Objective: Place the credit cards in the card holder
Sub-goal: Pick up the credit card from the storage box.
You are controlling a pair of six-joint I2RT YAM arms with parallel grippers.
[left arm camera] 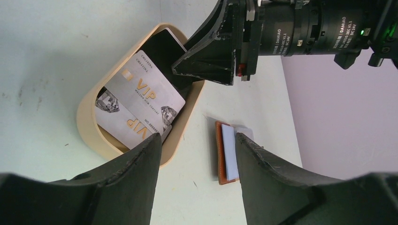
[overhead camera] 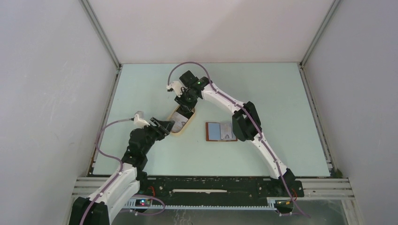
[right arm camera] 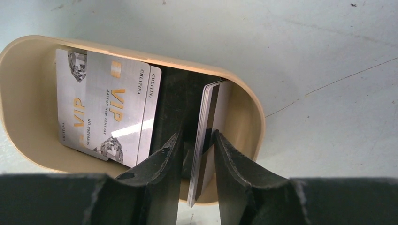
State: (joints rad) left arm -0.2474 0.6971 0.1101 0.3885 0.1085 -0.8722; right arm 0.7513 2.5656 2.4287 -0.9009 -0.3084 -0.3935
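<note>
**Two silver cards flat in the tray, another on edge between the right fingers**

Two overlapping silver cards (right arm camera: 112, 103) printed "VIP" in gold lie flat in the beige oval tray (right arm camera: 253, 112), with a black card (left arm camera: 164, 47) flat beside them toward the tray's other end. At that end a card with a dark stripe (right arm camera: 206, 136) stands on its long edge; it may be a thin stack, as its edge looks layered.

The right gripper (right arm camera: 197, 138) reaches down into the tray with one finger on each side of that upright card. One finger lies against it, and a dark slit shows on the other side. Whether the card is truly pinched I cannot tell.

The left gripper (left arm camera: 198, 140) hovers just off the tray's near end. Its fingers are spread wide and hold nothing.

The card holder (overhead camera: 220, 131) lies opened flat on the table just beside the tray, on the right arm's side and apart from it. A silver card (overhead camera: 215, 130) rests on its inner face.

The table (overhead camera: 281, 103) is a pale mint-green sheet, matte and lightly worn. The right wrist view shows a hairline scratch (right arm camera: 328, 84), and the left wrist view shows a few dark specks (left arm camera: 28, 89).

Plain grey-white walls (overhead camera: 47, 93) close the table in on the left, back and right, joined by slim aluminium posts (overhead camera: 101, 33). A black rail (overhead camera: 211, 187) runs along the near edge and carries both arm bases. Purple cables (overhead camera: 187, 64) loop over the arms.
</note>
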